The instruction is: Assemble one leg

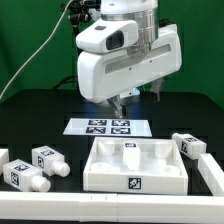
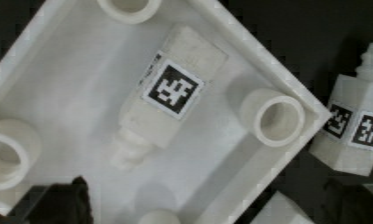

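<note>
A green backdrop stands behind a black tabletop. On it, the marker board lies on the far side and the white square tray on the near side. The gripper hangs over the tray and carries nothing. Its jaws are spread. The leg lies flat inside the tray, tag up. Its peg lies between two of the round corner sockets. A second leg lies on the tabletop just outside the tray, at the exterior view's right. Two further legs lie at the exterior view's left. Hazards, as judged from this position:

- The leg lies near a raised socket, so a descending finger could strike the socket or the tray floor instead of closing on the block.
- A grasp taken off centre could let the leg pivot, leaving the peg misaligned with its socket.
- The tray appears unclamped, so side load during insertion could slide it.
</note>
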`<move>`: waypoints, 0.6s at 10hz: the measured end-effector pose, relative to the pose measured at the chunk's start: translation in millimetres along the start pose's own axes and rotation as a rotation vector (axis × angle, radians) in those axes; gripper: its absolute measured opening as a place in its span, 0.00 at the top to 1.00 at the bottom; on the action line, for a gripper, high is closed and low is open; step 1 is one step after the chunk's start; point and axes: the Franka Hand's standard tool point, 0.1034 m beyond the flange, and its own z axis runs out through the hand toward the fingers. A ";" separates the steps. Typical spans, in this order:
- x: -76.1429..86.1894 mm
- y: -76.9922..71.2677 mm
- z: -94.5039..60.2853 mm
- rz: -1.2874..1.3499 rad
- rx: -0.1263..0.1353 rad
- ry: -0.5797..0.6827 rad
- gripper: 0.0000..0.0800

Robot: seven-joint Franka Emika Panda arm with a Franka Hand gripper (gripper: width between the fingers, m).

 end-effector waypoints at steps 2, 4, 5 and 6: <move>0.0 0.0 0.0 0.000 0.000 0.000 0.19; 4.9 -3.3 3.8 0.054 -0.010 0.009 0.19; 22.0 -23.6 16.4 0.065 -0.013 0.024 0.19; 26.1 -27.6 19.5 0.001 -0.014 0.027 0.19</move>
